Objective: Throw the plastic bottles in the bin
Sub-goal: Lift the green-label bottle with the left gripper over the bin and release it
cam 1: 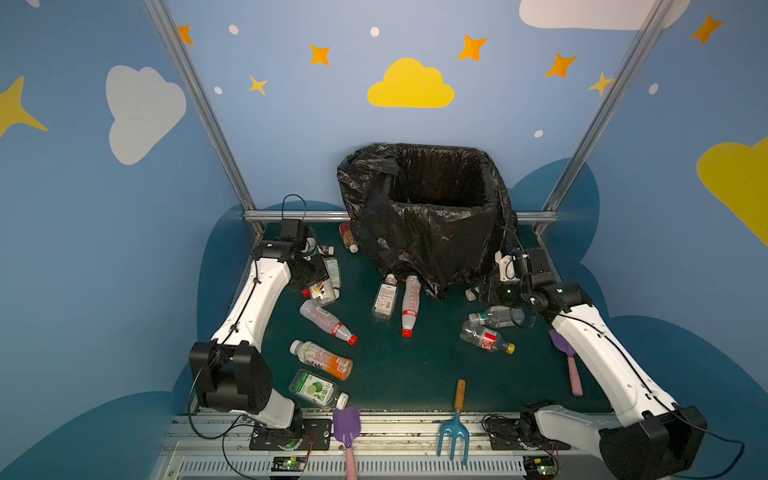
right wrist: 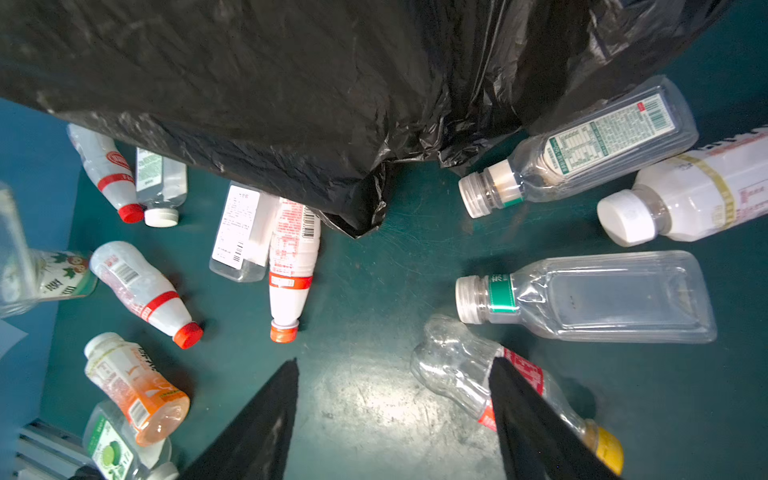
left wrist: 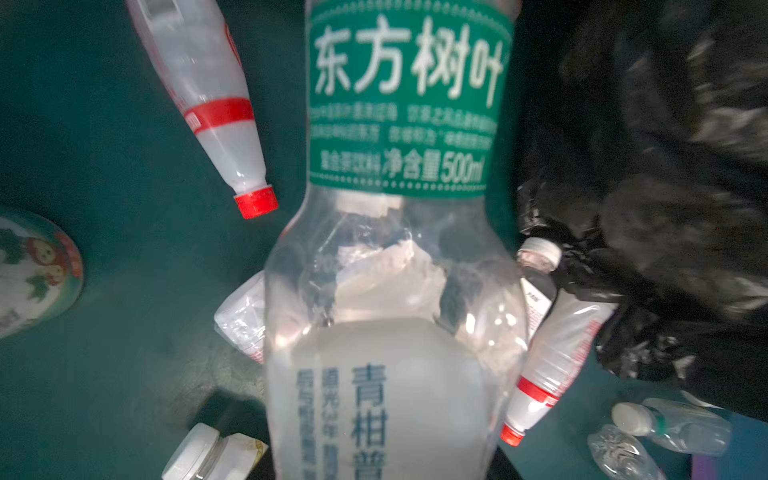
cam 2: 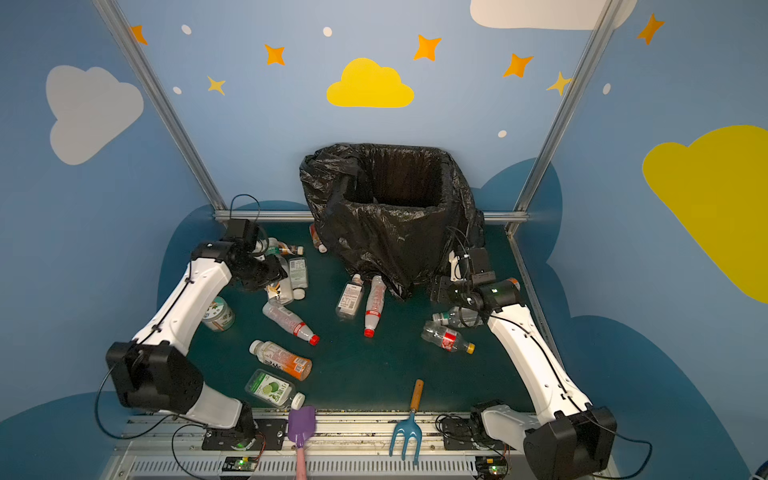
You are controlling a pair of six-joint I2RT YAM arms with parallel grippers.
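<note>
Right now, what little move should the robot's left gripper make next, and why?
Probably lift a bit higher, then swing toward the bin. The left gripper seems to be closed on the green-label bottle, which fills the left wrist view, and the bin's rim stands well above the table.

The mat [cam 1: 415, 374] lies bare at lower centre, between scattered bottles [cam 1: 326, 323] left and right, below the bin [cam 1: 415, 232].

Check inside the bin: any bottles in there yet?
In both top views the bin shows only black liner walls, no bottle. Its bottom is hidden behind the front wall.
</note>
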